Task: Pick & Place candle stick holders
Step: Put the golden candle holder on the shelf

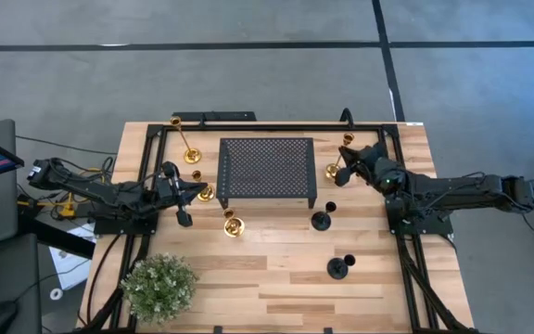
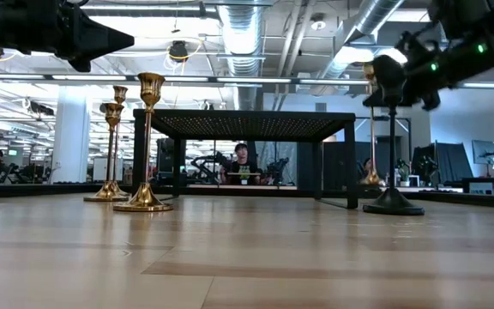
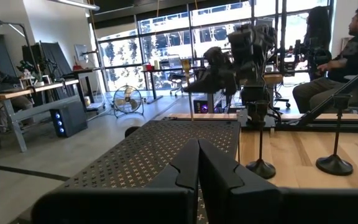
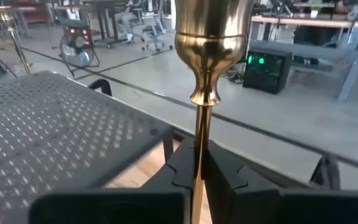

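My right gripper (image 1: 344, 165) is at the right end of the black perforated stand (image 1: 267, 169), shut on a tall slim gold candle stick holder (image 4: 201, 74). My left gripper (image 1: 193, 190) is shut on nothing at the stand's left end, its fingers (image 3: 197, 165) pointing level across the stand. Another tall gold holder (image 1: 187, 147) stands at the far left. Two shorter gold holders (image 1: 205, 193) (image 1: 234, 225) stand on their round bases near the left gripper. Two black holders (image 1: 321, 220) (image 1: 339, 268) stand at the near right. My right gripper pinches the holder's thin stem (image 4: 199, 146) between its two fingers, below the knob under the cup. The fingers come in about level from the table's right side and lie across the stem. The holder stays upright, cup above the fingers.
The perforated stand fills the table's middle on four legs. A green potted plant (image 1: 158, 286) sits at the near left corner. Bare wood lies between the plant and the black holders. People sit at desks in the room beyond the table.
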Motion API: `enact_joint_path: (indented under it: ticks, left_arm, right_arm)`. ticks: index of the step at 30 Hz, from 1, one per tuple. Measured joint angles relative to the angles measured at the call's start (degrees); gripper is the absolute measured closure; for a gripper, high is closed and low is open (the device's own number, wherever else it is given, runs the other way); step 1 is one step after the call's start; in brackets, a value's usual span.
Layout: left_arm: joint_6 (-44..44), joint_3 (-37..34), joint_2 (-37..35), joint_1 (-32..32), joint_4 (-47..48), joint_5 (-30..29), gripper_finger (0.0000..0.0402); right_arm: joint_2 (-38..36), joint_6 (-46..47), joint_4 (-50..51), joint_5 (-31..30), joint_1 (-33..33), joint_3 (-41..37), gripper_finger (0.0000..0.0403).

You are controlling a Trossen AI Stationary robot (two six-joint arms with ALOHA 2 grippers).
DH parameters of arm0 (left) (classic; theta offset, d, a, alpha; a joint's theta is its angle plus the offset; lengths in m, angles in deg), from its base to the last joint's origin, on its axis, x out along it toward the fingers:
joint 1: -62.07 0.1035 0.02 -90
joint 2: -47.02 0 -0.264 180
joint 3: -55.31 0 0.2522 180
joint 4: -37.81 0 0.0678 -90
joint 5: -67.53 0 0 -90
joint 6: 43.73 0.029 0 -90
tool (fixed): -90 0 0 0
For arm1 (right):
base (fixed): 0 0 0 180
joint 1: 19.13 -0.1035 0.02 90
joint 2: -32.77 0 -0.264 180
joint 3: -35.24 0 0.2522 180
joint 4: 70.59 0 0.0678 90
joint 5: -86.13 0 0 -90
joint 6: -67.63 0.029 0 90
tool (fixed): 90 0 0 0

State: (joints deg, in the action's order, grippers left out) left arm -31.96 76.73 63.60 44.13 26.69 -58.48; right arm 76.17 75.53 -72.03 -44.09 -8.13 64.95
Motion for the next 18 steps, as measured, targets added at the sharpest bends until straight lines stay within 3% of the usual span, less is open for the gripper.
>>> enact_joint_path:
  ticks: [6,11,18]
  left_arm:
    - [-0.01,0.0,-0.01,-0.01,0.0,0.01,0.0394]
    - [-0.02,0.0,-0.01,-0.01,0.0,0.0,0.0394]
    - [-0.02,0.0,0.0,0.0,0.0,0.0,0.0394]
  right_arm:
    - [0.02,-5.28,16.27,-0.29,1.23,12.56,0.0397]
    - [0.0,-11.37,20.04,1.12,3.86,20.62,0.04]
    - [2.95,-11.06,14.56,21.3,9.37,25.15,0.04]
